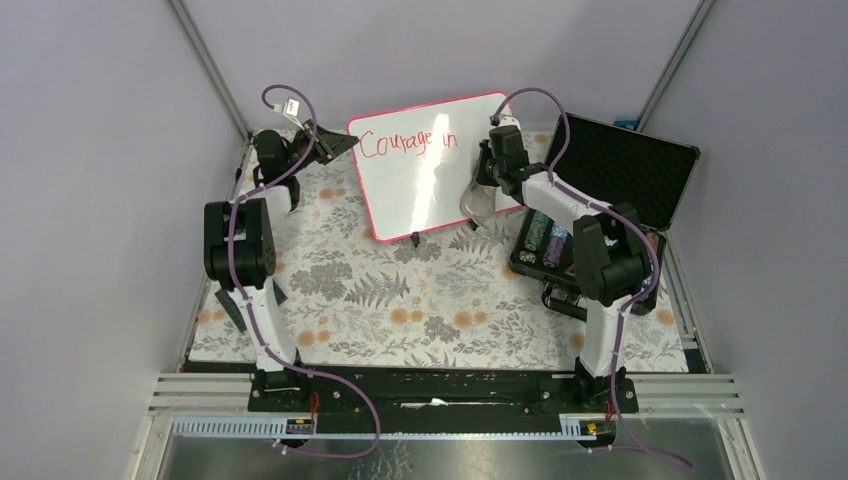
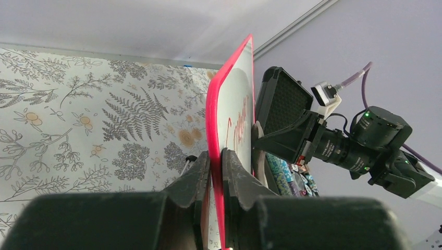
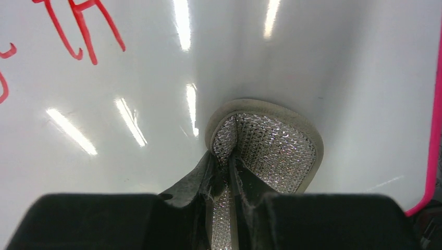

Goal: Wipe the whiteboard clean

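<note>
Right pincer [image 3: 229, 179] grips a glittery pad [image 3: 273, 151] against the whiteboard [image 3: 323, 57]; overhead blurs it.

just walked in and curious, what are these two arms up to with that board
The left gripper is shut on the upper left edge of the pink-framed whiteboard, steadying it as it stands on the table. The right gripper pinches a silvery mesh wiping pad pressed against the board's right part. The red writing, "Courage in", is not yet wiped.
</note>
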Motion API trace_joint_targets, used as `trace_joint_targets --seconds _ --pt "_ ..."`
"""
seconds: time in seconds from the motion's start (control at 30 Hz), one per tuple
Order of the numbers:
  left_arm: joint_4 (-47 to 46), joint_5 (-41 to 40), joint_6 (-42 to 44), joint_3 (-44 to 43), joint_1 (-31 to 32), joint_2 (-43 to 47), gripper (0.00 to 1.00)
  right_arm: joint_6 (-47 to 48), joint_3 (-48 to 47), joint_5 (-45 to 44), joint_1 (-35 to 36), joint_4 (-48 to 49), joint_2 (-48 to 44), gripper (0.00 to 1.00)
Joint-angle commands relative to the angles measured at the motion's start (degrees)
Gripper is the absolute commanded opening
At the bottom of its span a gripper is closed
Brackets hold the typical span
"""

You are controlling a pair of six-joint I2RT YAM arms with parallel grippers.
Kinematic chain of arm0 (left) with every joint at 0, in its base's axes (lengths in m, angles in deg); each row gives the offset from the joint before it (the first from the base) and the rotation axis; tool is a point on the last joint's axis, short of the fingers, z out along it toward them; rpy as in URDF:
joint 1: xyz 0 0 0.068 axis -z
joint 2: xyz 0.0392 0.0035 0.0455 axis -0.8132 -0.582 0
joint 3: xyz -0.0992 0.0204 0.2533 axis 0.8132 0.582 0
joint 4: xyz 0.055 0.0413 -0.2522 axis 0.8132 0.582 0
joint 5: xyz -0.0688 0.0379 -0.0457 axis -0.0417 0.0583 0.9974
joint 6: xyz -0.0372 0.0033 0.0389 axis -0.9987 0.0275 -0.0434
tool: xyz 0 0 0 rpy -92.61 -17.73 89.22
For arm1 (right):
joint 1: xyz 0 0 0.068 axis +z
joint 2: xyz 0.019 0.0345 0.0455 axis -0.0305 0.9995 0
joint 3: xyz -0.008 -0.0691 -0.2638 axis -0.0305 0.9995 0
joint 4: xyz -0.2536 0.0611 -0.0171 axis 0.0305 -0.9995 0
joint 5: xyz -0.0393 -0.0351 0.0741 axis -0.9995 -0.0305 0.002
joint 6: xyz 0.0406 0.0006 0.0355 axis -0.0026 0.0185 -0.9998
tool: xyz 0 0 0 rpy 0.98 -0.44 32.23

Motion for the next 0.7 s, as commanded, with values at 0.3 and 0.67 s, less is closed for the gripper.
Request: trace_joint_targets --seconds 0.3,0.67 --pt "0.5 2.0 1.8 -1.0 1.7 2.0 0.00 -0.7 3.0 1.3 1.6 -1.1 0.6 0.00" --pt "2.1 1.8 3.2 -1.1 1.8 2.3 0.00 -8.5 -2.8 13.2 12.5 5.4 4.0 0.00"
